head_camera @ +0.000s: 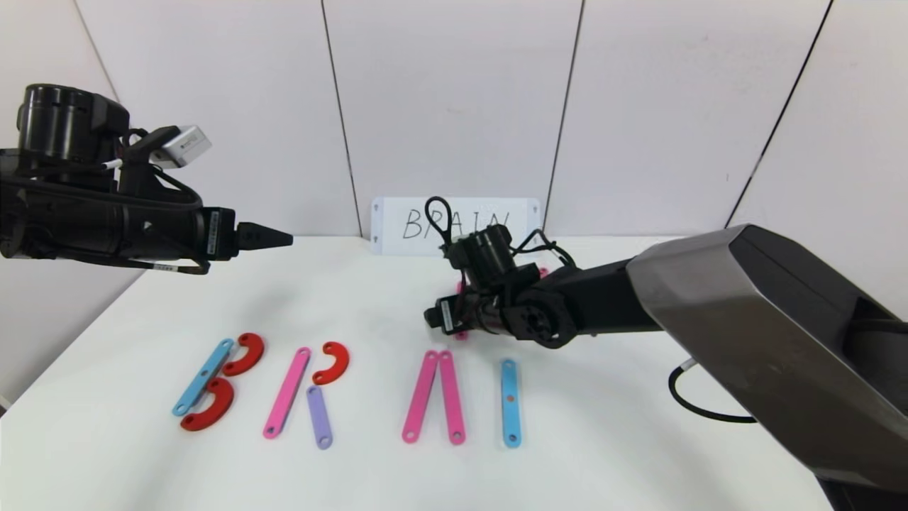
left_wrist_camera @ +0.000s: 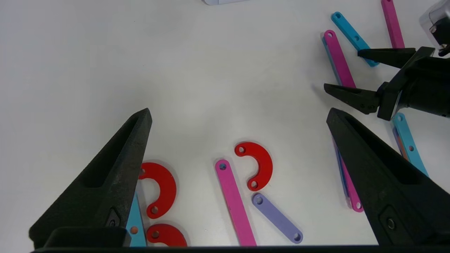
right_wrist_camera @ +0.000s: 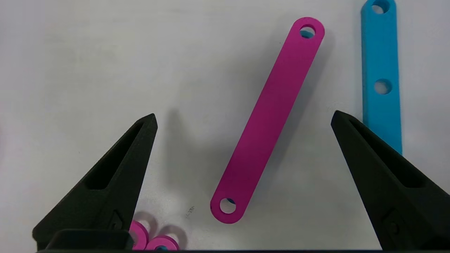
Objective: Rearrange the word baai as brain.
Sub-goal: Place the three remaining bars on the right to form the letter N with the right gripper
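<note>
Stretching across the white worktop (head_camera: 603, 440), the right pincer (left_wrist_camera: 342, 72) hovers with its fingers spread apart over a loose pink strip (right_wrist_camera: 268, 119) behind the half-built word brain (head_camera: 340, 387); the left pincer (head_camera: 280, 238), also spread, hangs raised above the letters.

The room is bright and evenly lit from overhead. The white table (head_camera: 397, 312) is nearly washed out, with soft grey shadows under the right hand (right_wrist_camera: 242, 121) and beside the pink strip (right_wrist_camera: 269, 119). Edges look slightly soft in the head view, and the wall lines lean outward.
</note>
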Tool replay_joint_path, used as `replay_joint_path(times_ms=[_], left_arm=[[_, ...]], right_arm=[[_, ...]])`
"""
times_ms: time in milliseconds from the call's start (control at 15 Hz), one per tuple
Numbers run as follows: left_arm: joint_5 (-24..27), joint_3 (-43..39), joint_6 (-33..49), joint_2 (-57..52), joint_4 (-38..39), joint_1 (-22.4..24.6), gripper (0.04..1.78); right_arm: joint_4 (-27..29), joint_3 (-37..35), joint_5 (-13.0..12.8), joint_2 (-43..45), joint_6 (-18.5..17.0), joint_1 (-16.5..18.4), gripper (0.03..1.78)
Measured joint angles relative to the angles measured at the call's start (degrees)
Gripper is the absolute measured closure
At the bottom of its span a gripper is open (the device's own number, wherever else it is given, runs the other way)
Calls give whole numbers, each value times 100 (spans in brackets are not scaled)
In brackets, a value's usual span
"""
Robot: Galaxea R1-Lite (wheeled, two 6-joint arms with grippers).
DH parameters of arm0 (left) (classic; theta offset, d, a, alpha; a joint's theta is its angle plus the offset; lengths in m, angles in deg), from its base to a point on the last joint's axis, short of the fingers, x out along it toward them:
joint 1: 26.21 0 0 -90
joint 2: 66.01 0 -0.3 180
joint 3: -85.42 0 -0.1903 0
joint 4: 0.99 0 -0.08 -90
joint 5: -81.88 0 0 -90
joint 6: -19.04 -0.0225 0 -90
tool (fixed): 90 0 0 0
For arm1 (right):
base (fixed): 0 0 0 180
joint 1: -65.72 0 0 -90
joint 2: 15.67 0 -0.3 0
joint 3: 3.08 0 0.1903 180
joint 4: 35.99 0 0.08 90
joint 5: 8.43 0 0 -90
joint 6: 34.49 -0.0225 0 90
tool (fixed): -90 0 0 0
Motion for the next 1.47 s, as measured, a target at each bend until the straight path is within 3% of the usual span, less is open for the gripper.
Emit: replay_joint_path(times_ms=[200,333,667,800,1200,1467], left_arm=[[0,-4,2,0,-5,-2,8],[-2,-11,2,2,-9,-9,8],[-2,-11,2,5,-6,-13,8],[-2,-17,2,5,-6,-17,8],[-2,0,5,13,0,-22,8],[5,2,2,13,0,-17,8]], right_arm=[[-23,69,-46,-123,-2,-9,17],[-107,83,-168,-178,0,-13,36],[-172,88,-171,-232,2,-5,123],[-172,88,-171,-234,0,9,147],[-166,-20,-162,-51,-99,-9,151],[-166,-592,-162,612,-124,30,151]])
